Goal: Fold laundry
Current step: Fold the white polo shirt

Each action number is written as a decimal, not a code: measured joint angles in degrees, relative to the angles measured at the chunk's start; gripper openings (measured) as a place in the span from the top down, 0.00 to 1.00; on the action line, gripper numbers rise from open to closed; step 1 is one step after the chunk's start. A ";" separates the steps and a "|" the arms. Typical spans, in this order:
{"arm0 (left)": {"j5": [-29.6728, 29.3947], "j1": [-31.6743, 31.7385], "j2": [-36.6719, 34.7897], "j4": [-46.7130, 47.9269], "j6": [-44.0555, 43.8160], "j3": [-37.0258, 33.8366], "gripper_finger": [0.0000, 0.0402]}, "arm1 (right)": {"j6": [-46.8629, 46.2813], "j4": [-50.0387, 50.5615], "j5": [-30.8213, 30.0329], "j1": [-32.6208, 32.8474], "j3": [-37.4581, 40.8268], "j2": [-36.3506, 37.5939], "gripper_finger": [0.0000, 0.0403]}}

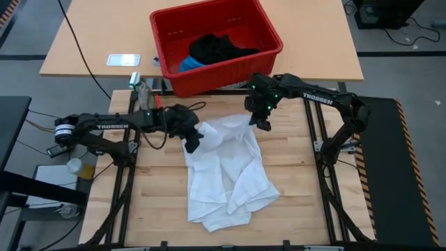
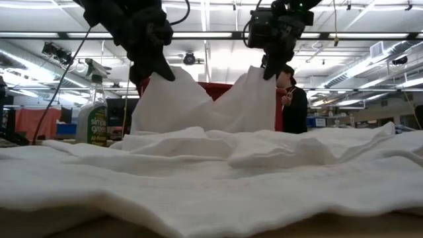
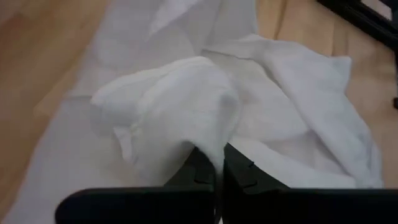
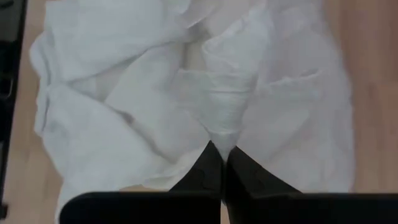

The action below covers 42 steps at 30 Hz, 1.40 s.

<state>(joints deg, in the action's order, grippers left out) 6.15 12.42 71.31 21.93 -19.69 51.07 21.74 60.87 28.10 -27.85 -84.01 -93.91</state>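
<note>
A white garment (image 1: 226, 174) lies crumpled across the wooden table (image 1: 300, 195). A red plastic basket (image 1: 216, 43) beyond holds black (image 1: 216, 47) and blue (image 1: 189, 65) clothes. Left gripper (image 1: 191, 145) and right gripper (image 1: 261, 124) each pinch a raised edge of the white garment.

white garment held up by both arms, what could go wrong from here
1. Each gripper pinches only a small fold of the white cloth garment: the left gripper and the right gripper have their jaws shut on thin peaks, so a corner may slip out.
2. Most of the garment lies crumpled on the wooden table, so lifting could drag in creases.
3. The red plastic basket sits close behind.
</note>
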 joint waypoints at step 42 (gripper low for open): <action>-12.99 -33.06 6.77 -12.90 -23.79 -13.56 1.00 | -17.21 -18.77 -13.06 27.41 24.16 3.17 0.97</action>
<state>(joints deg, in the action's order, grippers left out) -6.84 -20.64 78.08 9.03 -43.48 37.51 4.53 42.10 15.04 -0.44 -59.84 -90.74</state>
